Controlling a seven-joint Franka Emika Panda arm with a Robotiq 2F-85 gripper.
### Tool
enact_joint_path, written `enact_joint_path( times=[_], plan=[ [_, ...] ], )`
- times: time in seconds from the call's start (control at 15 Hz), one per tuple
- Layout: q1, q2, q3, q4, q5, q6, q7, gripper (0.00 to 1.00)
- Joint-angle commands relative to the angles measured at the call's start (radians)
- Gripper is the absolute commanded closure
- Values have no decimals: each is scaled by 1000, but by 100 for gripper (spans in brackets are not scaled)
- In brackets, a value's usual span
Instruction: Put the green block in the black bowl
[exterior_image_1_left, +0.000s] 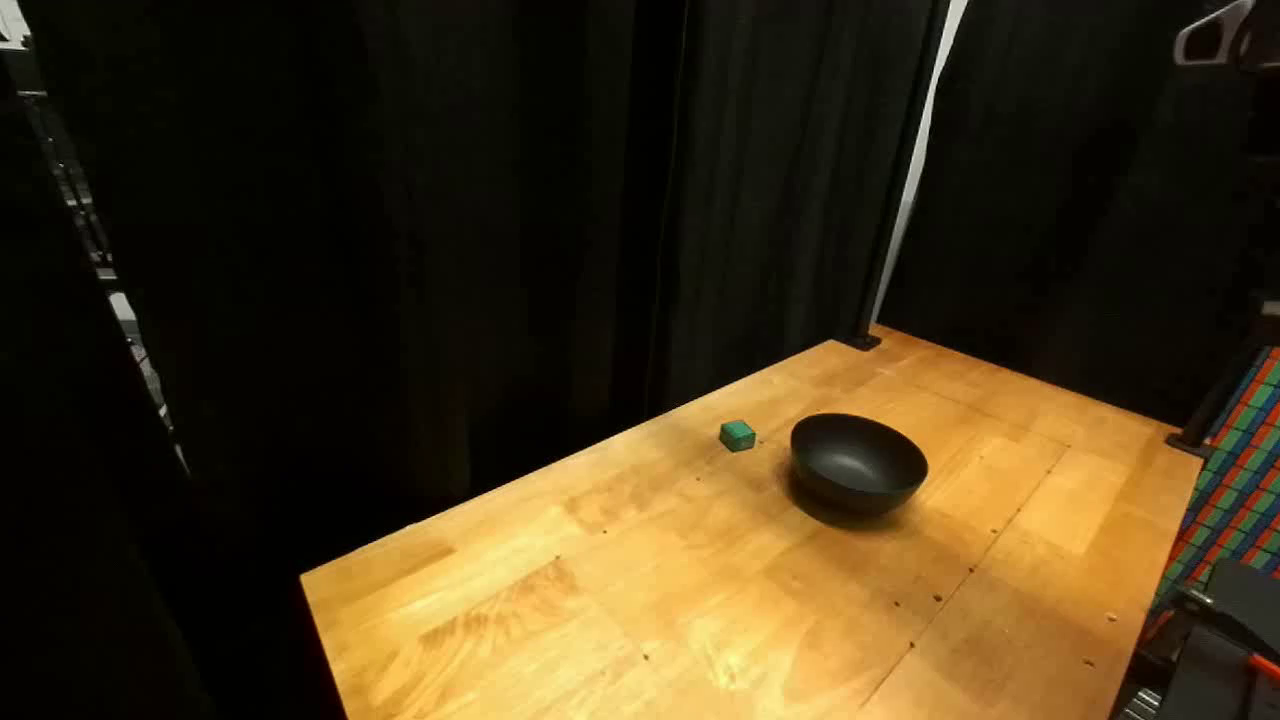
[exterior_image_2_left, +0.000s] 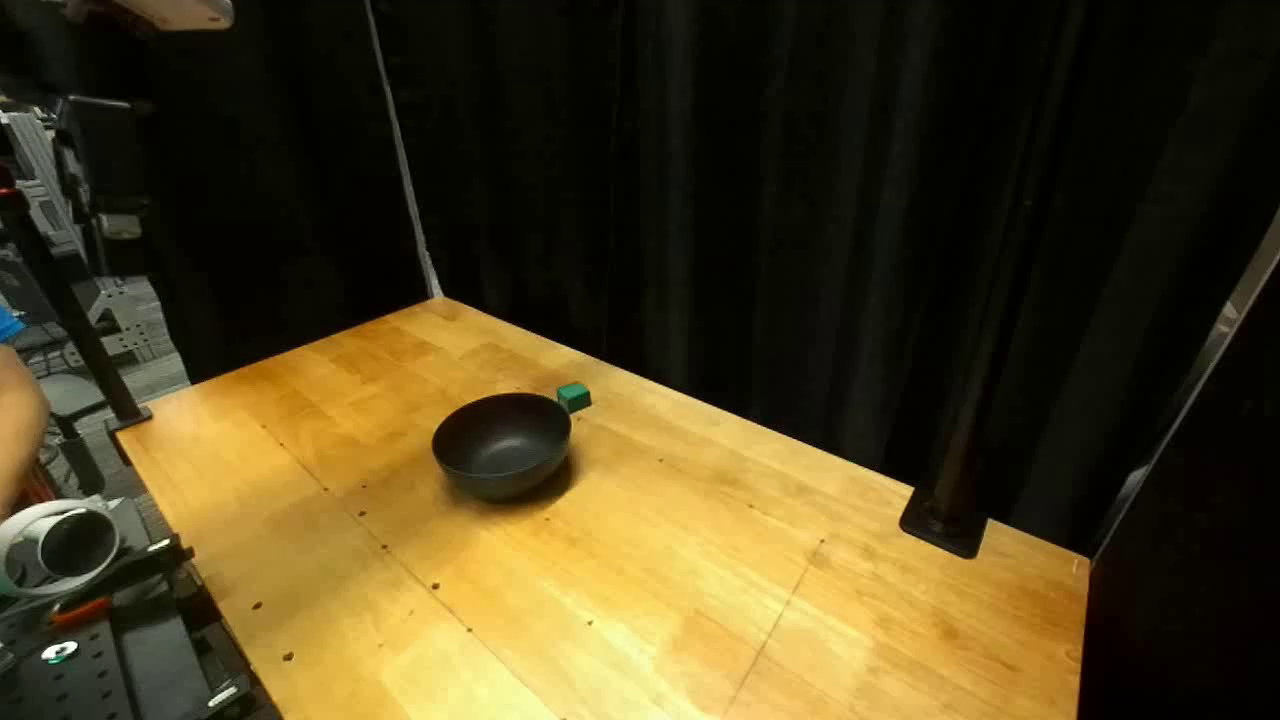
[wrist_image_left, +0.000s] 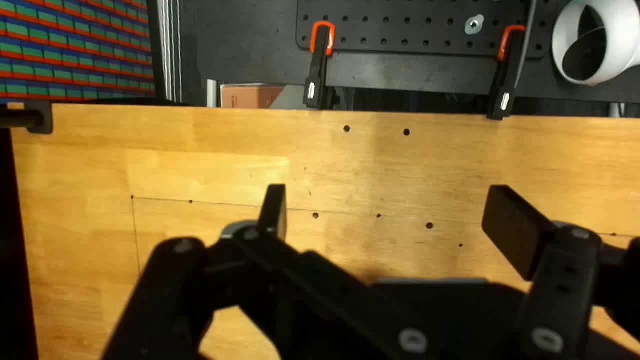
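The green block (exterior_image_1_left: 738, 436) is a tiny green cube resting on the wooden table, near its curtain-side edge. It also shows in an exterior view (exterior_image_2_left: 574, 398), just behind the bowl's rim. The black bowl (exterior_image_1_left: 858, 465) stands upright on the table a short way from the block, and it also shows in an exterior view (exterior_image_2_left: 503, 447). Its visible inside is bare. My gripper (wrist_image_left: 390, 212) is open, with its fingers wide apart and only table seen between them. It is above the table. Neither block nor bowl can be made out in the wrist view.
The wooden table (exterior_image_1_left: 620, 600) is bordered by black curtains. A black post foot (exterior_image_2_left: 942, 525) stands on the table edge. Clamps (wrist_image_left: 318, 70), a perforated black plate (wrist_image_left: 405, 30) and a white pipe piece (wrist_image_left: 600, 45) lie beyond the table edge. Part of the arm (exterior_image_1_left: 1215, 38) shows high up.
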Motion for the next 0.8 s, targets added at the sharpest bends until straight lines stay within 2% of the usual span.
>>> enact_joint_path(
  times=[0.0, 0.4, 0.53, 0.73],
  plan=[
    [25, 2, -20, 4, -11, -3, 13, 0],
    [25, 0, -20, 6, -11, -3, 13, 0],
    [3, 81, -8, -5, 43, 140, 128, 0],
    [2, 251, -11, 7, 147, 397, 227, 0]
  ],
)
